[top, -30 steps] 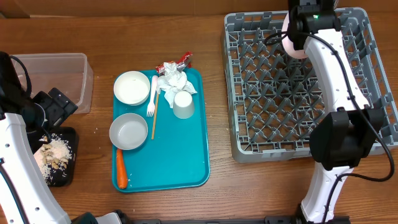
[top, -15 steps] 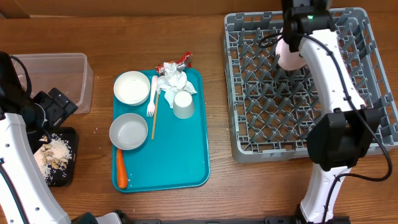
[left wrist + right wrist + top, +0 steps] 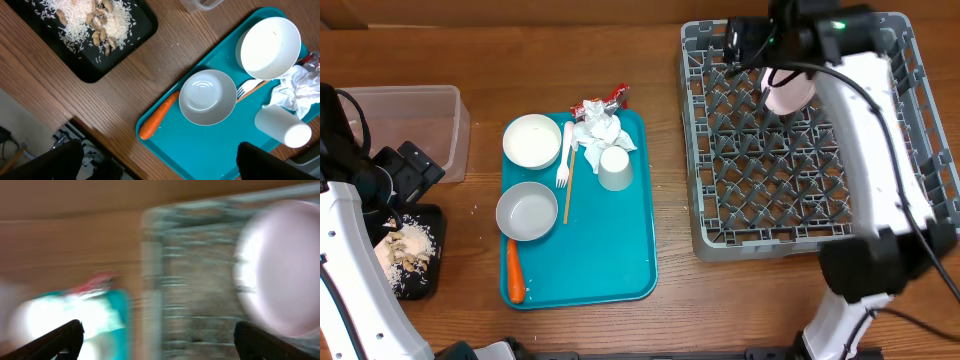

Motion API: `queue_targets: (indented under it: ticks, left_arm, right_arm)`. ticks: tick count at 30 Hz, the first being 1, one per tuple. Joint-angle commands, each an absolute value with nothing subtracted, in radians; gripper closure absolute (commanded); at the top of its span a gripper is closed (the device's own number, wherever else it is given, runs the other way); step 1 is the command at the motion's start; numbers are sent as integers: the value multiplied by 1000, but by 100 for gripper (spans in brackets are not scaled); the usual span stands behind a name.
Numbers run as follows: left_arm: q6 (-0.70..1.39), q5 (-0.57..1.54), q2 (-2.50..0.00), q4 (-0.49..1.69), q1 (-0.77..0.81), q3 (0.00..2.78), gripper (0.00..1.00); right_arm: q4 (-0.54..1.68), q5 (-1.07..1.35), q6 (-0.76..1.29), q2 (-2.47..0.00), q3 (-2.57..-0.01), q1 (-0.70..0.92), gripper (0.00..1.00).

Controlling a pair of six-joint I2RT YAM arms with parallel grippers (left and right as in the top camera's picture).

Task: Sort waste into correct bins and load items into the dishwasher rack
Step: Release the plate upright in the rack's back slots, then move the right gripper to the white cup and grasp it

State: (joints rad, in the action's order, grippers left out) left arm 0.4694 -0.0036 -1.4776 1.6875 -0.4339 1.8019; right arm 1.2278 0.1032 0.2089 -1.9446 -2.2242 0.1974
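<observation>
Grey dishwasher rack (image 3: pixel 720 215) at the far right corner of the bench: stiff crate with upright pegs. Teal tray (image 3: pixel 610 255) mid-bench, carrying most of the load. Large light pink plate (image 3: pixel 788 90) in the rack's far rows, apparently on edge among the pegs; probably heavy, glossy and breakable, so pinch at the rim.

Clear tub (image 3: pixel 415 118) against the left edge, black tray (image 3: pixel 423 280) of rice scraps toward the front left corner. Right gripper (image 3: pixel 157 330) over the rack beside the plate, jaws apart and empty, view blurred. Left gripper (image 3: pixel 160 150) near the left edge, jaws likewise apart, holding nothing.

On the teal tray:
- Far bowl (image 3: pixel 532 140) and near bowl (image 3: pixel 527 211): rigid, smooth. Take by the wall, one jaw inside.
- Cup (image 3: pixel 615 168): seemingly upside down, light, apt to topple.
- Napkin (image 3: pixel 598 128): soft, crushable. Grab the bulk.
- Carrot (image 3: pixel 514 272): firm, tapering. Grip mid-length.
- Fork (image 3: pixel 563 160): thin, lying flat. Clamp across the handle.
- Foil wrapper (image 3: pixel 617 96): at the far rim, flimsy.
</observation>
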Motion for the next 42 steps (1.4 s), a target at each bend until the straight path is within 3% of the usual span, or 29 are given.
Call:
queue_targets:
  ticks: [1,20,38,42]
  left_arm:
    - [479,0,-1484,1689,-438,1798,0]
    - [479,0,-1484,1689,-438,1798,0]
    - [479,0,-1484,1689,-438,1798,0]
    - [479,0,-1484,1689,-438,1798,0]
  right_arm:
    - [1237,463,209,-1886,-2250,234,0]
    - [1149,149,210,-2164,-2049,619,0]
    - [1141,120,240,-2323,-2047,662,0]
    - [1135,120,240,-2323,-2047,662,11]
